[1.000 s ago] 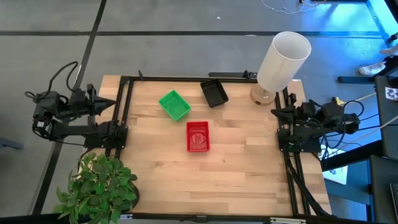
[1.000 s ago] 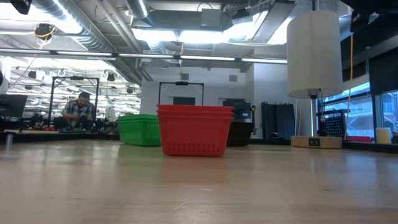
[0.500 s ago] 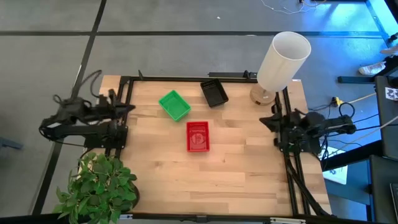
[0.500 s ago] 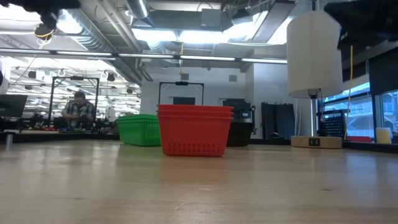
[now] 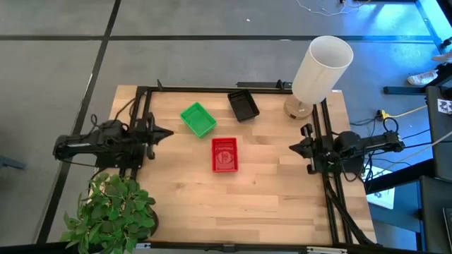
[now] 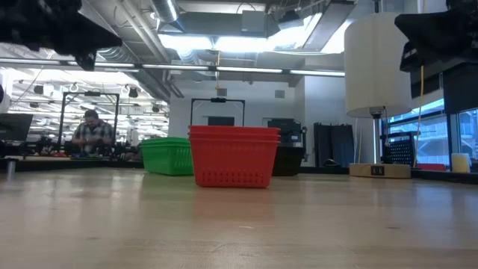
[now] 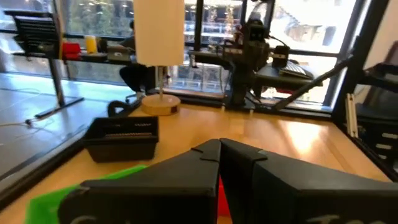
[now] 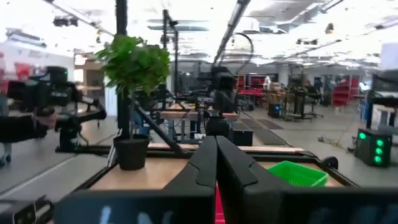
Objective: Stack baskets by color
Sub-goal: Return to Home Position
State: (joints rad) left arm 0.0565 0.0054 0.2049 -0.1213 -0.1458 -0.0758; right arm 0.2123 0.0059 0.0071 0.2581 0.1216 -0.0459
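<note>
Three basket piles stand on the wooden table: green (image 5: pixel 198 118) at the far left of middle, black (image 5: pixel 244 105) to its right near the far edge, and red (image 5: pixel 224 154) in the middle. In the low view the red pile (image 6: pixel 234 155) shows layered rims, with the green one (image 6: pixel 168 155) behind it to the left. My left gripper (image 5: pixel 168 132) is shut and empty at the table's left edge, pointing level toward the baskets. My right gripper (image 5: pixel 291 148) is shut and empty at the right edge, pointing toward the red pile.
A tall white lamp (image 5: pixel 319 67) stands at the far right corner on a round wooden foot. A potted plant (image 5: pixel 113 212) sits at the near left corner. A black frame (image 5: pixel 212 89) runs along the table's edges. The near half of the table is bare wood.
Both arms have folded down and inward. My left gripper has come down and moved from outside the left edge toward the table's middle. My right gripper has sunk and shifted a little toward the left and near side. Both stayed shut; the baskets have not moved.
</note>
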